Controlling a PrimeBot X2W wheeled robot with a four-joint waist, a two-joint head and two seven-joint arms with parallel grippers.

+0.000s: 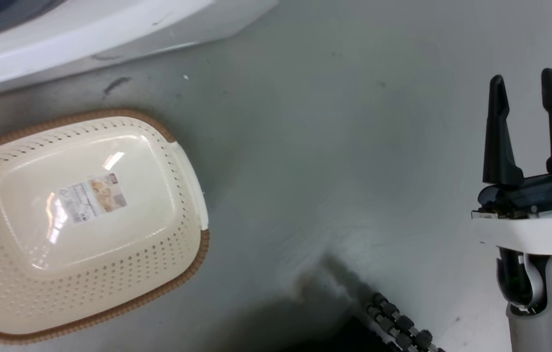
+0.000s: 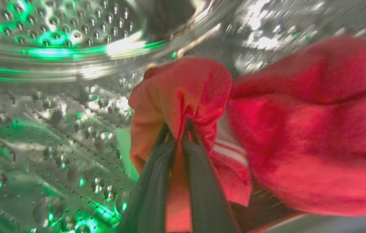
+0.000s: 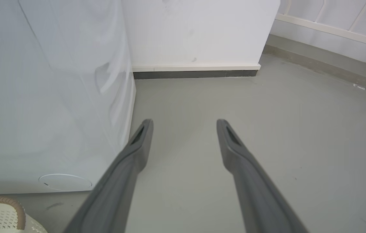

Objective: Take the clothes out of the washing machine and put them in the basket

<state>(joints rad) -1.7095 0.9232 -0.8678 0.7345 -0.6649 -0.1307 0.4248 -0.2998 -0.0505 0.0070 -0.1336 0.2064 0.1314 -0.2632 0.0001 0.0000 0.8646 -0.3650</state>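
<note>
Grey floor (image 1: 354, 146) carries the basket (image 1: 185, 244), not yet filled, near the washing machine (image 3: 56, 97). Inside the steel drum (image 2: 56, 113) the left gripper (image 2: 177, 127) pinches one fold of the clothes (image 2: 299, 145), which are bright red, soft and bunched, with white stripes. I think this thin grip may slip when the heap drags behind. Fingers of the right gripper (image 1: 523, 80) stand spread, holding nothing.

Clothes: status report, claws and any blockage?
Left claw shut on clothes inside washing machine drum. Right claw open, over floor. Basket without clothes; nothing in the way.
</note>
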